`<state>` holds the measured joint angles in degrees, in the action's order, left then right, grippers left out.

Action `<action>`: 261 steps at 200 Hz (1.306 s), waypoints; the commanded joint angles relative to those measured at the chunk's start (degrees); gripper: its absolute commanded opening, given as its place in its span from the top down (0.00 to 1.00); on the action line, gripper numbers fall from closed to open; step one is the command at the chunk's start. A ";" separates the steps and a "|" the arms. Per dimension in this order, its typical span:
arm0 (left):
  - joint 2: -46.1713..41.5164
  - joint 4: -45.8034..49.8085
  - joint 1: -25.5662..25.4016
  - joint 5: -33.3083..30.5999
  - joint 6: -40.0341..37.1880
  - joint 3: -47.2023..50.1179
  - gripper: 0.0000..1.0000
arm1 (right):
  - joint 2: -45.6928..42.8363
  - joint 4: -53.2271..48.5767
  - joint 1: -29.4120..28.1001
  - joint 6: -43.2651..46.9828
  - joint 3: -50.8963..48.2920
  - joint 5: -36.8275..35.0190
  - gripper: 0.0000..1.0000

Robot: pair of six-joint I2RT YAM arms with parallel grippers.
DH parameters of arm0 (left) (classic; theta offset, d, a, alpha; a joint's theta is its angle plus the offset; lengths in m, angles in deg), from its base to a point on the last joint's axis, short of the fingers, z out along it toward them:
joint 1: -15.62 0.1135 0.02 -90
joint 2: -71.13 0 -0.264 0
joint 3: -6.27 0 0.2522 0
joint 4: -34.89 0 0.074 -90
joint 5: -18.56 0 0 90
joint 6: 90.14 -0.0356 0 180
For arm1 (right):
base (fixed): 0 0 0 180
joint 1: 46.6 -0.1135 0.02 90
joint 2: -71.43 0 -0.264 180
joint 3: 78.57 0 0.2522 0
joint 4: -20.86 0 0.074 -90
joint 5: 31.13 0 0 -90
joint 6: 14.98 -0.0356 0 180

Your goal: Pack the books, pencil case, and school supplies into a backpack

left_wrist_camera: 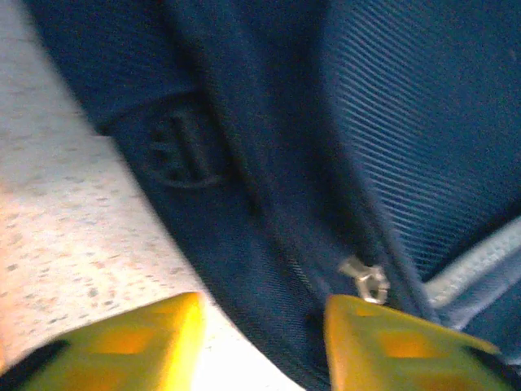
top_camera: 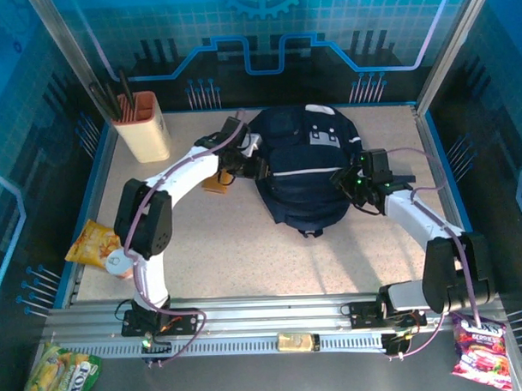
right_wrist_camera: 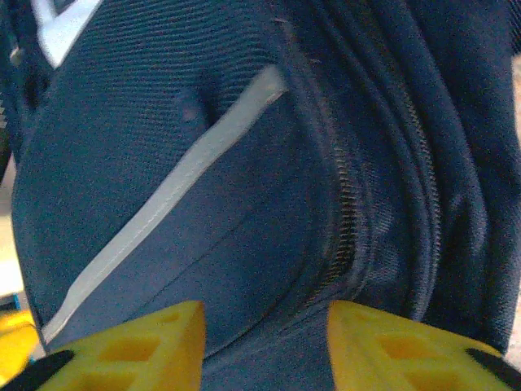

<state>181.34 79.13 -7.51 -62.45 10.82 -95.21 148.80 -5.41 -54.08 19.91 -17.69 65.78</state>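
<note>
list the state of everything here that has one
backpack: lying on the table, zip shut in the right wrist view
left gripper: open, at the backpack's edge beside the zipper pull
right gripper: open, over the backpack's front panel
beige holder: upright
yellow snack bag: lying at the table's left edge

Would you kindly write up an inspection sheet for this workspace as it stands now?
Surface: speckled beige table, metal rail along its near edge.
Job's things: navy backpack lies mid-table; zipper pull beside the left gripper's finger.
Clutter: pen holder at far left; yellow snack bag at the left edge; red bag and green-yellow bag off the table.
Grippers: left gripper and right gripper open, at the backpack's sides.
Cables: purple cables along both arms.
Surroundings: blue printed walls.
</note>
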 commanded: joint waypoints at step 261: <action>7.04 8.53 15.16 -3.24 1.43 5.68 0.64 | 9.47 -8.32 -20.70 13.69 19.70 -5.86 0.34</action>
<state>190.59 82.72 8.44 -66.38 10.49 -93.82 154.13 -12.65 -70.43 31.86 -2.20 60.74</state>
